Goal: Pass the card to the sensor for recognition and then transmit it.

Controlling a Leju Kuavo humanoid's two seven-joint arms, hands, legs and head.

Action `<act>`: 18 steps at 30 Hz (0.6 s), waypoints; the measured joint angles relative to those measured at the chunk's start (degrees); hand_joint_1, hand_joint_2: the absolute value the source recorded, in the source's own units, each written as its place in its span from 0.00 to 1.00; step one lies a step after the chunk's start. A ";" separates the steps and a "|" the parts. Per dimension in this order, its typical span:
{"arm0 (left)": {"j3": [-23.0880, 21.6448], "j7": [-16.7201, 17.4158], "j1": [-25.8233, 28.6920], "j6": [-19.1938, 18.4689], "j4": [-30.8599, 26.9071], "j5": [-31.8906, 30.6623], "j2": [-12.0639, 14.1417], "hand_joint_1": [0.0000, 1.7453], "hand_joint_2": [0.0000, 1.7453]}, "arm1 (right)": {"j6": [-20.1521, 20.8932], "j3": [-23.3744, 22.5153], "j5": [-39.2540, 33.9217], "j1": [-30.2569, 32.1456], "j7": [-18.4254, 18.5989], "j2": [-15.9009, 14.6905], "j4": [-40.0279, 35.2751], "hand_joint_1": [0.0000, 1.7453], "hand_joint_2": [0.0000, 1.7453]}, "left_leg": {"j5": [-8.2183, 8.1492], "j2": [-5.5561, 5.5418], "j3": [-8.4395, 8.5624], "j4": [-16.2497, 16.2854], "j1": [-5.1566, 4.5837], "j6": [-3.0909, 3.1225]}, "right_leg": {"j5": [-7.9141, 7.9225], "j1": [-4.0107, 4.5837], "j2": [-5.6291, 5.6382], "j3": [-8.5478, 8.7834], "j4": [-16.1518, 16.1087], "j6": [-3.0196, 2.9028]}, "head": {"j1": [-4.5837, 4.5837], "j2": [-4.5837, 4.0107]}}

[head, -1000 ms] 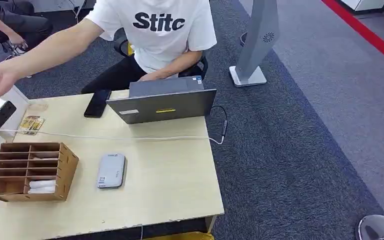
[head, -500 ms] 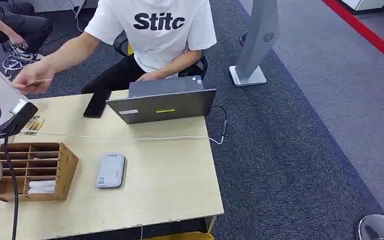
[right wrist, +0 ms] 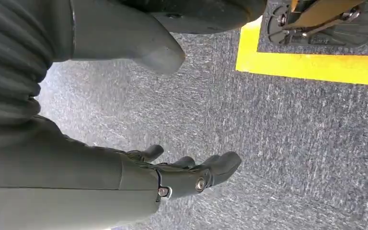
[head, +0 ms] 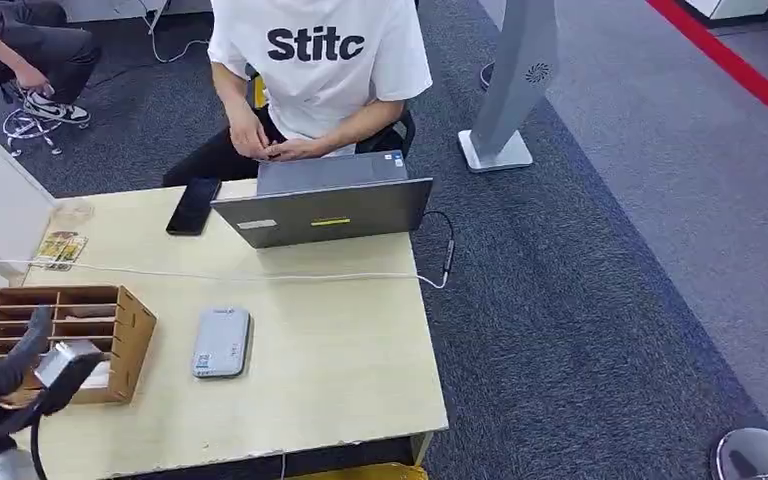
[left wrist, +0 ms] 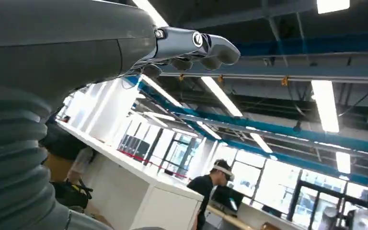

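Peering past the surface's (head: 340,370) near-left corner, I see my left hand (head: 0,375) cut off; wrist views show both hands' fingers (right wrist: 211,167) apart, empty.

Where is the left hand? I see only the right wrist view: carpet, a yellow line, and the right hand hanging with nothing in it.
Observer: The left hand is at the near left corner of the table, beside the wooden organizer.
Operator: Does it hold the card?
Observer: No. In its wrist view the fingers are stretched out with nothing in them.
Operator: And the sensor?
Observer: A grey reader lies flat on the table, to the right of the organizer, with nothing touching it.
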 joint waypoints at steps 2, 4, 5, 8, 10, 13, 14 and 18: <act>0.29 -0.35 2.54 0.13 -2.42 0.48 -0.68 0.00 1.00 | -0.07 0.00 -0.18 -0.05 -0.05 0.00 0.00 0.00 1.00 | 0.00 -0.06 -0.05 0.00 0.00 0.00 | 0.00 0.00 -0.09 0.03 0.00 0.00 | 0.00 0.00; 0.64 -2.17 5.55 1.54 -5.33 2.37 -1.67 0.00 1.00 | -0.26 0.00 -0.66 -0.03 -0.15 0.00 0.00 0.00 1.00 | -0.01 -0.03 -0.05 -0.01 0.00 -0.02 | 0.00 0.00 -0.05 0.06 0.01 -0.01 | -0.02 0.00; 0.83 -3.55 7.40 2.91 -6.92 3.83 -2.48 0.00 1.00 | -0.61 -0.02 -0.85 0.01 -0.18 0.02 0.00 0.00 1.00 | -0.01 0.03 -0.03 -0.02 0.01 -0.02 | 0.01 0.00 0.02 0.07 0.01 -0.01 | -0.09 0.00; 1.72 -11.68 15.68 5.59 -13.79 11.68 -7.86 0.00 1.00 | -1.14 -0.15 -1.14 0.28 -0.18 0.04 0.00 0.00 1.00 | -0.03 0.01 -0.02 -0.01 0.00 0.01 | -0.03 0.00 -0.01 0.02 0.00 0.02 | -0.11 0.00; 2.54 -14.94 18.90 5.59 -15.92 16.61 -9.93 0.00 1.00 | -1.22 -0.22 -1.14 0.28 -0.18 0.11 0.00 0.00 1.00 | -0.04 -0.10 -0.06 -0.01 0.00 0.02 | -0.07 -0.01 -0.11 0.03 0.00 0.04 | 0.09 0.00; 6.77 -20.21 22.62 4.81 -19.48 28.04 -15.09 0.00 1.00 | -1.94 -0.31 -1.14 0.32 -0.18 0.35 0.00 0.00 1.00 | -0.13 -0.08 -0.04 -0.01 -0.01 0.14 | -0.08 -0.01 -0.12 0.03 -0.01 0.03 | 0.02 0.00; 7.72 -20.96 23.37 4.52 -19.94 28.46 -16.03 0.00 1.00 | -1.97 -0.31 -1.14 0.32 -0.15 0.44 0.00 0.00 1.00 | -0.12 -0.10 -0.04 -0.01 0.00 0.14 | -0.08 0.00 -0.17 0.03 -0.01 0.02 | 0.02 0.00; 10.56 -22.45 24.66 3.69 -21.31 29.42 -19.01 0.00 1.00 | -1.97 -0.35 -1.14 0.28 -0.18 0.50 0.00 0.00 1.00 | -0.10 -0.16 -0.02 -0.01 0.00 0.11 | -0.09 0.00 -0.26 0.10 0.00 0.00 | 0.02 0.00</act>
